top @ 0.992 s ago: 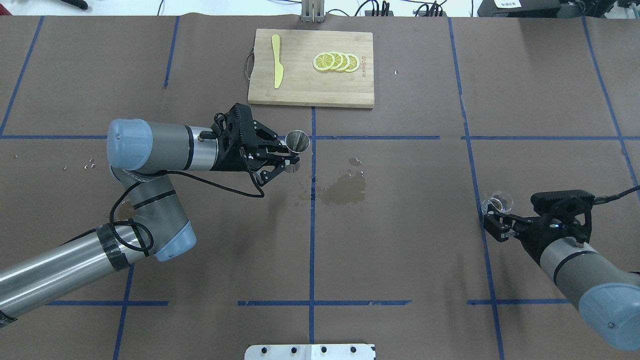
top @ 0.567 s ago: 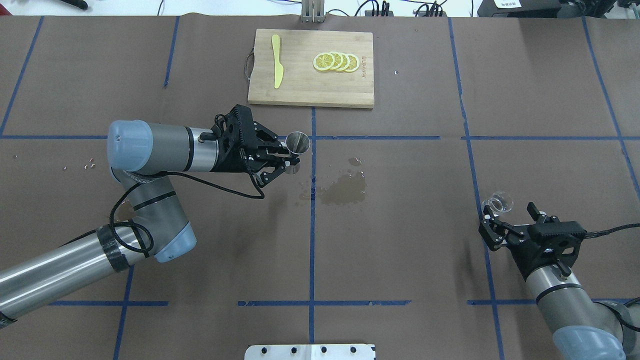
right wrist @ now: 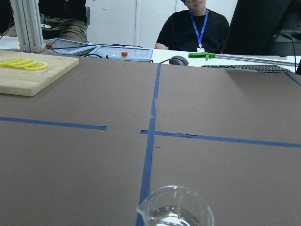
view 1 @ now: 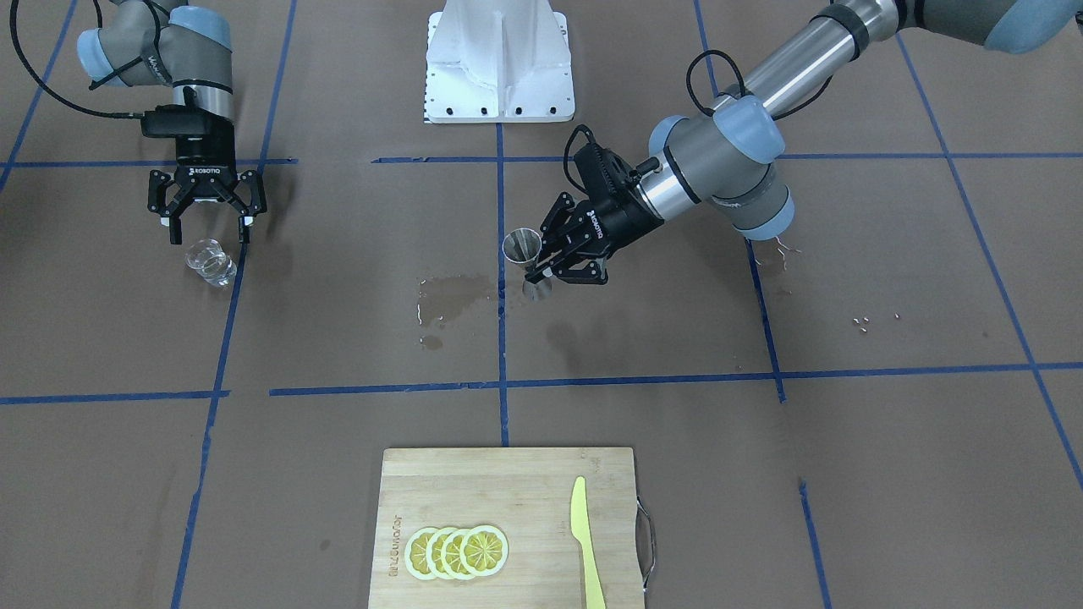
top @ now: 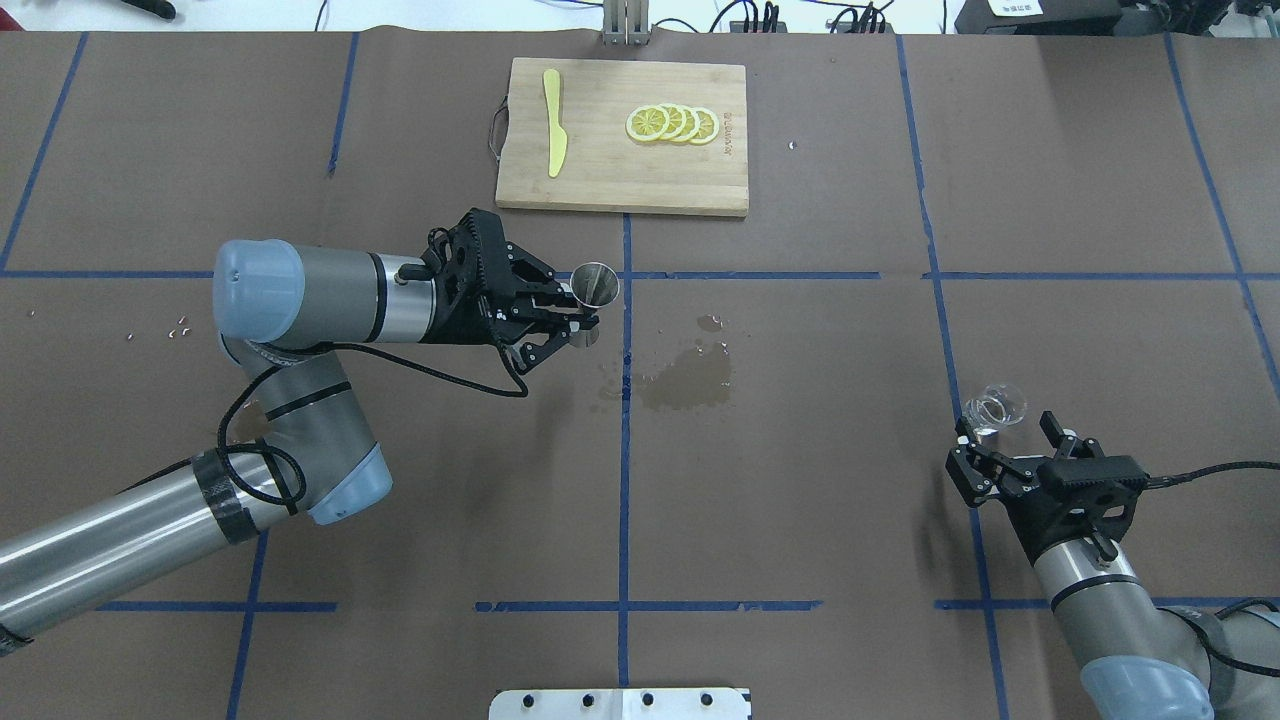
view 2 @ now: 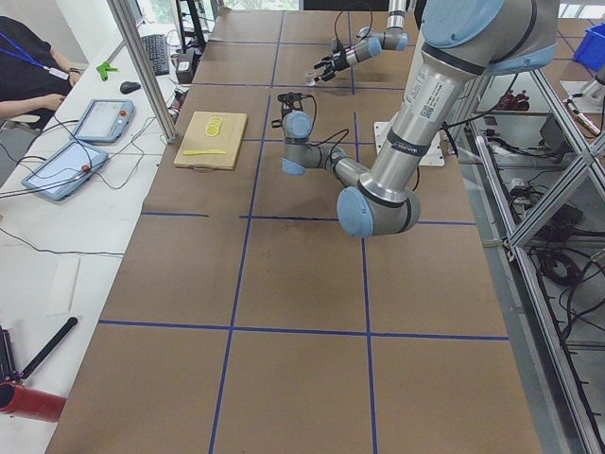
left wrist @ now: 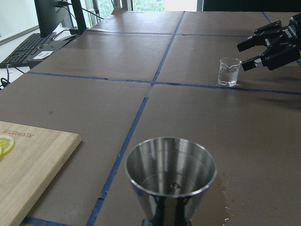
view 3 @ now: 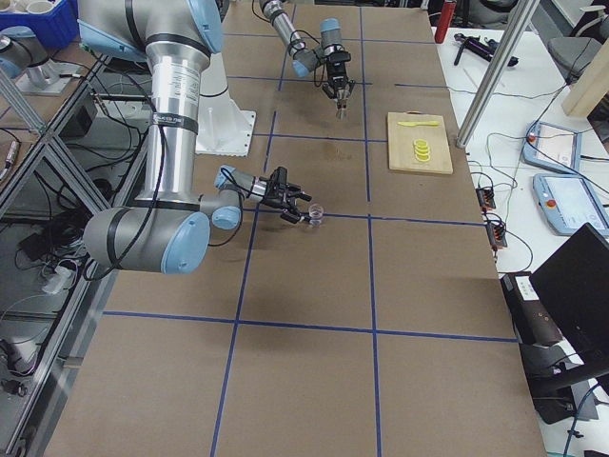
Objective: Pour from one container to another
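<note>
Brown blue-taped tabletop (top: 800, 500) w/ wet patch (top: 690, 380) mid; L pincer (top: 585, 322) clamped on jigger (top: 596, 283), R pincer (top: 1005, 432) spread apart just beside glass cup (top: 995, 408), not touching.

ROBOTIQ — white print above the right jaws, stamp on cutting board (view 1: 525, 491) — illegible

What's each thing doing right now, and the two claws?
glass cup: upright, some clear liquid, unheld
jigger: upright, gripped at waist
left gripper: shut on jigger
right gripper: open, off glass cup
spill: wet on table
lemon slices: overlapping on board
knife: flat on board
</note>
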You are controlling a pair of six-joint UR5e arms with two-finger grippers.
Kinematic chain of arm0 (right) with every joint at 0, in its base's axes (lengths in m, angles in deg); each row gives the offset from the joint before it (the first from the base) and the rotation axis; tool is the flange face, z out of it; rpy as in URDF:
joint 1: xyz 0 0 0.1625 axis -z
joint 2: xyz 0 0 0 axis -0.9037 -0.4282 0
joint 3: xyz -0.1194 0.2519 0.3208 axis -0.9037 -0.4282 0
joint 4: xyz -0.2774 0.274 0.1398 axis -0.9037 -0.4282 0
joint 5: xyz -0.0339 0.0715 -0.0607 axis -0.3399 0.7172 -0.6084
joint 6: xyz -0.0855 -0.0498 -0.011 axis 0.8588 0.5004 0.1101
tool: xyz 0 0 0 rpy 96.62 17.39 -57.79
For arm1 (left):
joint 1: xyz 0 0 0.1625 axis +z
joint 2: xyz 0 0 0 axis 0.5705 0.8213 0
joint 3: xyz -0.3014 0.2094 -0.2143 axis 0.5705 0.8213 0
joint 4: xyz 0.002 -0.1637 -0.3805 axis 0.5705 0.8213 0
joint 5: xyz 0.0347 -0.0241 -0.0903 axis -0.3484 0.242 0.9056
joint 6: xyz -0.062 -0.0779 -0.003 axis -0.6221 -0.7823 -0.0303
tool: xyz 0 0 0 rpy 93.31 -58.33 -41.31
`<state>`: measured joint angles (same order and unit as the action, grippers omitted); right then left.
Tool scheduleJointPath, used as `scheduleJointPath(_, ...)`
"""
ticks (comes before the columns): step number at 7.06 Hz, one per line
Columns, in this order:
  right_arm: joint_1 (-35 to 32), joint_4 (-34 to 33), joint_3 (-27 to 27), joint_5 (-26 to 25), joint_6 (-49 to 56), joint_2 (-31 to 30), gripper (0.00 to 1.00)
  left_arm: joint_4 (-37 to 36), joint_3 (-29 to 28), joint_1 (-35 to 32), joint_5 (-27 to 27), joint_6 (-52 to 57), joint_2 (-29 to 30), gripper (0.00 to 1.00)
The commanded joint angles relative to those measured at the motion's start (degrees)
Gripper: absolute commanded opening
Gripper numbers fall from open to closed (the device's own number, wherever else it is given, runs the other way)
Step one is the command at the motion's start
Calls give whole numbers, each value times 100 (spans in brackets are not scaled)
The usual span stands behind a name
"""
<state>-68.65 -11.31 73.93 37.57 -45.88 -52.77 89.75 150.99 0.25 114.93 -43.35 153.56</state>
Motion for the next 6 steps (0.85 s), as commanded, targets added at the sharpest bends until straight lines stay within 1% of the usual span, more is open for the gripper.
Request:
scheduleJointPath(1, 5, 59, -176, -6, -5, 70, 100, 0, 8, 0, 0, 0, -6, 0)
scheduleJointPath(2, -4, 59, -421, -6, -5, 332, 100, 0, 17, 0, 0, 0, -15, 0)
scheduleJointPath(3, -12, 129, -580, -76, 4, 430, 100, 17, 26, 0, 0, 0, -32, 0)
scheduleJointPath(6, -231, 164, -564, -77, 83, 387, 97, 0, 26, 0, 0, 0, -32, 0)
